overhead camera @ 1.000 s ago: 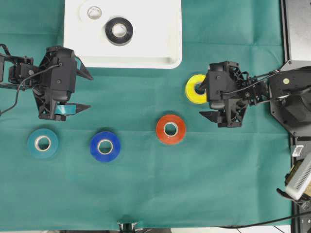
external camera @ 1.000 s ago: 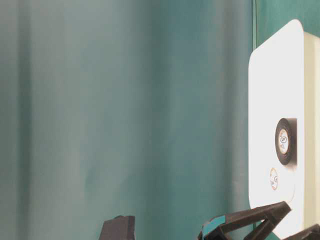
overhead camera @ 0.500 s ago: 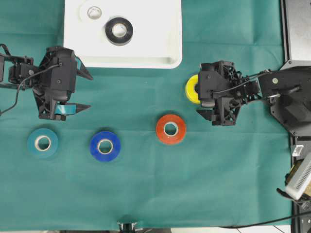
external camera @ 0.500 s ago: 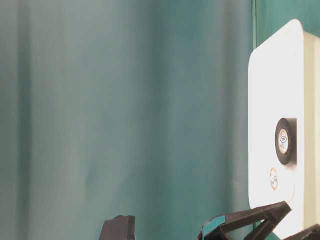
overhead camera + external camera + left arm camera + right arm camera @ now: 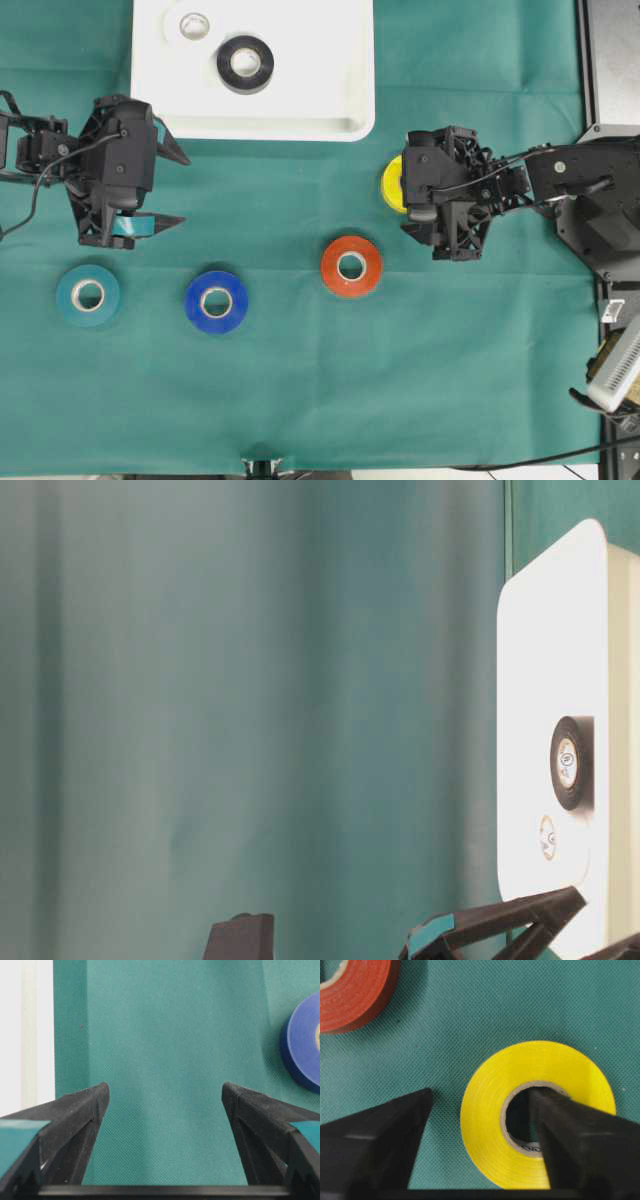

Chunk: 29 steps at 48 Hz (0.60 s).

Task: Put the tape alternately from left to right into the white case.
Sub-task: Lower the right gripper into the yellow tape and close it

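The yellow tape (image 5: 391, 185) lies flat on the green cloth, mostly under my right gripper (image 5: 405, 190). In the right wrist view one finger stands inside the core of the yellow tape (image 5: 490, 1125) and the other outside its left rim with a small gap; the right gripper (image 5: 481, 1094) is open, straddling the roll's wall. My left gripper (image 5: 182, 190) hangs wide open over bare cloth, and the left gripper (image 5: 165, 1087) holds nothing. The white case (image 5: 340, 110) holds a black roll (image 5: 245, 63) and a white roll (image 5: 194, 25). Red (image 5: 351, 266), blue (image 5: 216, 301) and teal (image 5: 88, 294) rolls lie in a row.
A grey metal plate (image 5: 610, 60) and the right arm's base border the cloth at the right. The blue roll (image 5: 302, 1045) shows at the right edge of the left wrist view, the case's rim (image 5: 25, 1035) at its left. The red roll (image 5: 355, 990) lies near the yellow one.
My right gripper has slid left over the yellow roll and its jaws have narrowed, one finger now inside the core. The left arm has not moved.
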{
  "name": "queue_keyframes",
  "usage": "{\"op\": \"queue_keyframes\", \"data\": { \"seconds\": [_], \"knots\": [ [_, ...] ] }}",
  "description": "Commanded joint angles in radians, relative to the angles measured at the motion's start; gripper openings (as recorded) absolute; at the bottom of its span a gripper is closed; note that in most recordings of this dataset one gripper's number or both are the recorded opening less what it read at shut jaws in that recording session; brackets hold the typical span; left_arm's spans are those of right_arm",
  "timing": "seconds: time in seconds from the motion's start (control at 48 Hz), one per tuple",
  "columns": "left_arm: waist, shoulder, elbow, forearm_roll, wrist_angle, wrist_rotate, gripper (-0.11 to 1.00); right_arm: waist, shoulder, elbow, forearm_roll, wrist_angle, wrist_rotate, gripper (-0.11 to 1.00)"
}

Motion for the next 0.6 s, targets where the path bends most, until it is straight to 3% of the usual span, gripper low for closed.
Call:
{"op": "queue_keyframes", "data": {
  "seconds": [0.0,0.125,0.584],
  "knots": [
    [-0.003,-0.009,-0.006,-0.002,-0.008,-0.002,0.98,-0.003,-0.018,-0.014,-0.002,-0.003,0.000,0.27],
    [-0.003,-0.009,-0.006,-0.002,-0.008,-0.002,0.98,-0.003,-0.037,-0.014,-0.002,-0.003,0.000,0.03],
    [-0.003,-0.012,-0.006,-0.002,-0.008,-0.002,0.98,-0.003,-0.066,-0.018,-0.002,0.008,0.003,0.02]
  ]
}}
